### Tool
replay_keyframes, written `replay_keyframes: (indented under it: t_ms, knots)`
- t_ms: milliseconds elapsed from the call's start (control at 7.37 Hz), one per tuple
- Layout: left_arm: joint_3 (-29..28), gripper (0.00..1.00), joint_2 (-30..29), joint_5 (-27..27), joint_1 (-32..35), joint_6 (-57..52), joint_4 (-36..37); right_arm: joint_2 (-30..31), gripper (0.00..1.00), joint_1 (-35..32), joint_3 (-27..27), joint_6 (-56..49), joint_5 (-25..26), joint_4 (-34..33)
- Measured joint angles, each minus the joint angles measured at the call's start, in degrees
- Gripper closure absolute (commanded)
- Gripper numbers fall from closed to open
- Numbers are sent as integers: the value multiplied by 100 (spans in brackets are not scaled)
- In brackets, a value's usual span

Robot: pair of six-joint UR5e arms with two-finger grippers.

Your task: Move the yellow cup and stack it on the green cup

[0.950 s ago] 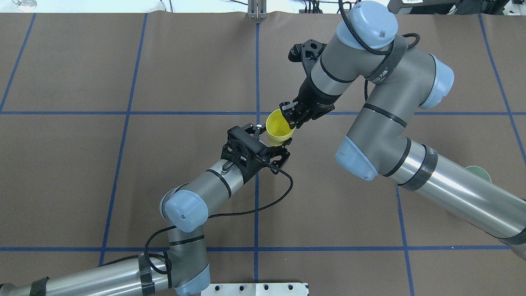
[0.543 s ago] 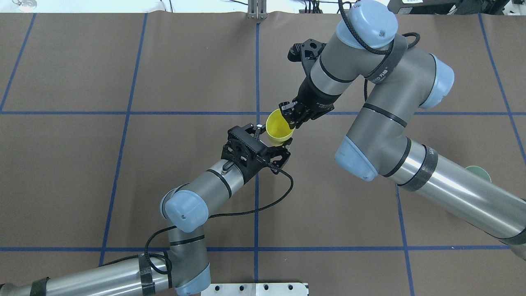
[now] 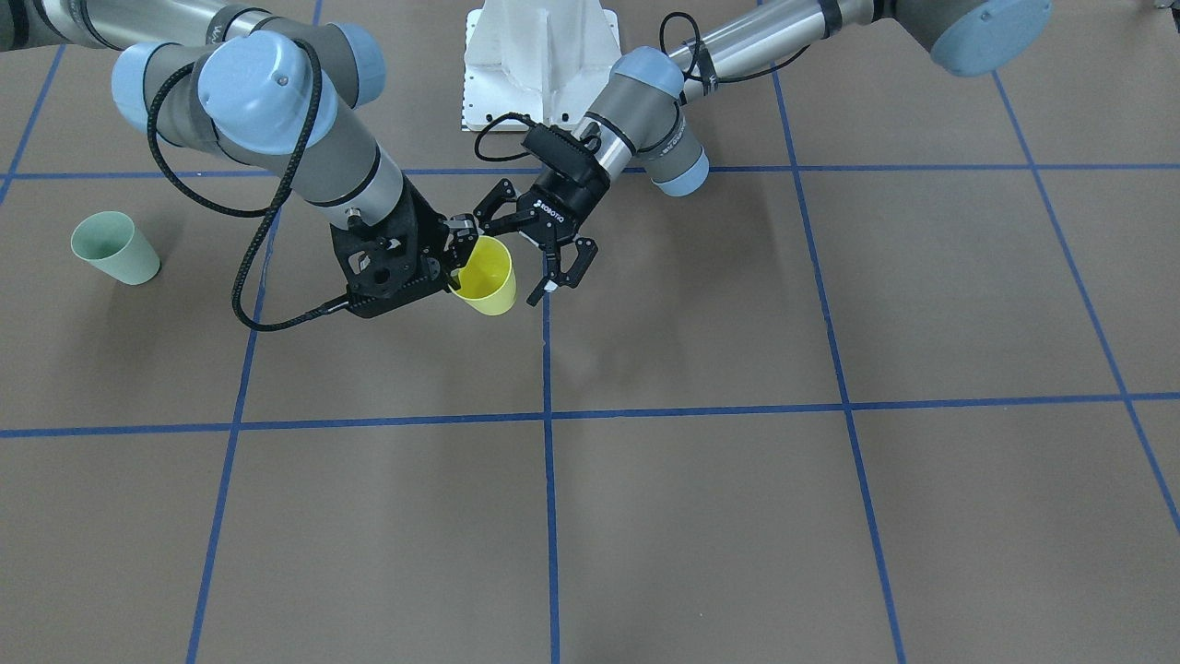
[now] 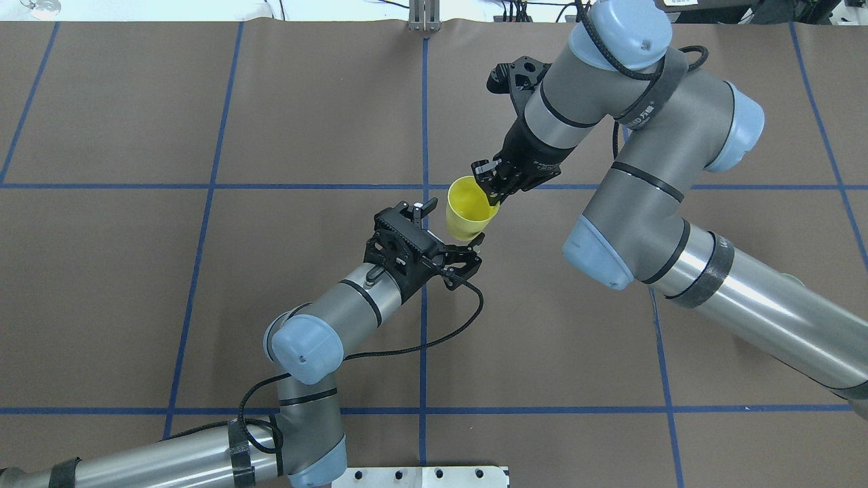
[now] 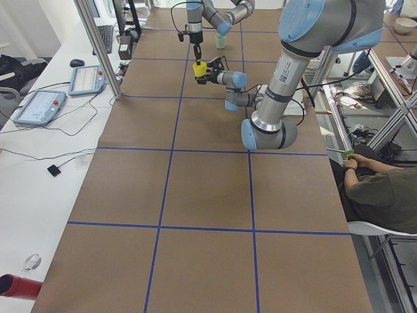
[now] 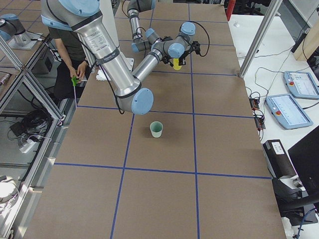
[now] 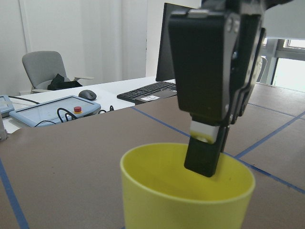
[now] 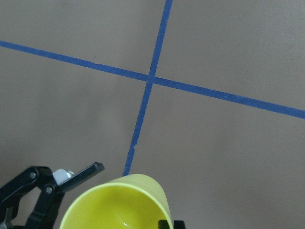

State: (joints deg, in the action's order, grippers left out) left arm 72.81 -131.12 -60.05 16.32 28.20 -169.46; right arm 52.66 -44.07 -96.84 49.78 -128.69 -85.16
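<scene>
1. Yellow cup (image 4: 466, 215), a small bright yellow tapered plastic tumbler: mouth up, slightly tilted, over the middle of the table. Its shadow lies apart from it in the front-facing view, so it is probably held clear of the surface.
2. Right gripper (image 4: 489, 194), black, two-fingered: pinching the cup's rim, with one finger (image 7: 204, 155) inside the mouth and the other outside the wall.
3. Left gripper (image 4: 449, 234), same black two-finger type: just beside the cup's base, fingers spread wide, holding nothing. Cannot tell whether a fingertip touches the base.
4. Table (image 4: 203, 285), brown paper with a blue tape grid.
5. Green cup (image 3: 116, 247), a small pale mint-green tapered plastic tumbler: upright, mouth up, standing alone well apart on the right arm's side. The right arm hides it in the overhead view.
6. Step in hand, as judged: the hand-over is done, the right arm has sole hold, and the carry is beginning.
7. Next move calls for swinging the yellow cup across to the green cup, levelling it, centring its base over the green mouth, lowering it in, then letting go. A rim pinch may let it swing.
8. Against half a second ago: the cup and right gripper have drawn up and away from the left fingers, which then flanked the base. The left arm has barely moved. The right elbow has shifted outward and now covers the sliver of green cup seen before.
</scene>
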Motion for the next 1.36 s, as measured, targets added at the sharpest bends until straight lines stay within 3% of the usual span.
replay_keyframes:
  t_ms: [407, 950, 1222, 1357]
  knots:
    - [3, 1, 5, 83, -6, 19, -45, 655, 100, -569, -595, 2, -92, -78]
    - [-57, 1, -35, 542, 102, 253, -12, 2621, 100, -1281, -2468, 6, 281, -835]
    - [-415, 1, -22, 531, 522, 1296, 290, 3593, 100, -1385, -3080, -60, 449, -909]
    - [-530, 1, -20, 261, 820, 1734, 617, 3917, 100, -1489, -3192, -291, 462, -907]
